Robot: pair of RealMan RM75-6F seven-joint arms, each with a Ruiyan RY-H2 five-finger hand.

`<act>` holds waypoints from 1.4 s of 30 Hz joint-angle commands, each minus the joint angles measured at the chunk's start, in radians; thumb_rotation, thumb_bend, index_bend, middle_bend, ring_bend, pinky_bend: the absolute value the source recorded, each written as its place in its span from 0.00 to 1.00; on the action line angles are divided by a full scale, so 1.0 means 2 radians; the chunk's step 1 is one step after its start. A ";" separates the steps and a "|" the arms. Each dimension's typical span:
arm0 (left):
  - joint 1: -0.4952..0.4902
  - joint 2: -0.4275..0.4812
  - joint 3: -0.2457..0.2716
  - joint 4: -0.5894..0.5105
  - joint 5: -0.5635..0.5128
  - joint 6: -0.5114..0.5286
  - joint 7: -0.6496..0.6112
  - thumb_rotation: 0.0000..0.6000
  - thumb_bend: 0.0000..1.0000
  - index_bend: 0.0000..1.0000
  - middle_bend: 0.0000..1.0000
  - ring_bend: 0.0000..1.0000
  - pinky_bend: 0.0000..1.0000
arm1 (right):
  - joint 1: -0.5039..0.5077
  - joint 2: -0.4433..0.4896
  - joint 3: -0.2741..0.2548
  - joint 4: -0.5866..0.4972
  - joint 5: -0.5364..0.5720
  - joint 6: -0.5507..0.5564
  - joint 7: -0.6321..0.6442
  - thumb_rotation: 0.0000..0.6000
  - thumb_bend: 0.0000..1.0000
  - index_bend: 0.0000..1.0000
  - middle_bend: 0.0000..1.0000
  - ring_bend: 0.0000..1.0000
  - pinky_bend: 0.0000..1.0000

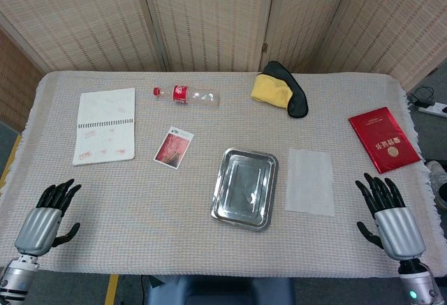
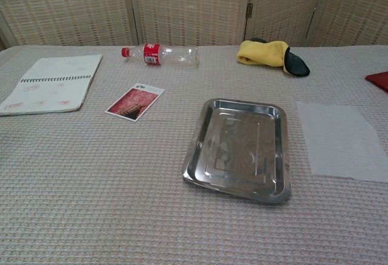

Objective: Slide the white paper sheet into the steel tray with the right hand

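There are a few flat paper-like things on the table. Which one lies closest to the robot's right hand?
The plain white paper sheet, just right of the steel tray, lies closest to the right hand. The red booklet is farther back; the notebook and card lie left.

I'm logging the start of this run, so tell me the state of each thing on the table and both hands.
white paper sheet: flat, beside the tray, untouched
steel tray: upright, empty
plastic bottle: on its side, capped
notebook: open, flat
red booklet: closed
left hand: open, holds nothing
right hand: open, holds nothing
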 commanded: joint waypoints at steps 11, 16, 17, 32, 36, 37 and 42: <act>-0.008 -0.004 0.000 0.009 0.006 -0.007 -0.014 1.00 0.41 0.00 0.00 0.00 0.00 | 0.002 -0.013 0.001 0.017 -0.009 0.008 0.005 1.00 0.32 0.11 0.00 0.00 0.00; -0.008 -0.005 -0.002 0.025 0.018 0.005 -0.045 1.00 0.41 0.00 0.00 0.00 0.00 | 0.012 -0.029 0.003 0.039 -0.018 0.001 -0.007 1.00 0.32 0.19 0.00 0.00 0.00; -0.008 -0.005 -0.003 0.027 0.015 0.004 -0.047 1.00 0.41 0.00 0.00 0.00 0.00 | 0.016 -0.031 0.005 0.049 -0.020 -0.003 -0.008 1.00 0.32 0.21 0.00 0.00 0.00; -0.010 -0.019 -0.010 0.033 -0.008 -0.005 -0.017 1.00 0.41 0.00 0.00 0.00 0.00 | 0.089 -0.099 0.000 0.279 -0.016 -0.100 0.104 1.00 0.32 0.33 0.00 0.00 0.00; -0.012 -0.020 -0.011 0.030 -0.022 -0.017 -0.008 1.00 0.41 0.00 0.00 0.00 0.00 | 0.091 -0.128 -0.013 0.340 -0.022 -0.099 0.140 1.00 0.32 0.33 0.00 0.00 0.00; -0.012 -0.020 -0.010 0.029 -0.021 -0.018 -0.007 1.00 0.41 0.00 0.00 0.00 0.00 | 0.091 -0.134 -0.018 0.352 -0.024 -0.101 0.152 1.00 0.32 0.33 0.00 0.00 0.00; -0.012 -0.022 -0.009 0.029 -0.027 -0.023 0.000 1.00 0.41 0.00 0.00 0.00 0.00 | 0.091 -0.181 -0.031 0.427 -0.035 -0.085 0.199 1.00 0.32 0.33 0.00 0.00 0.00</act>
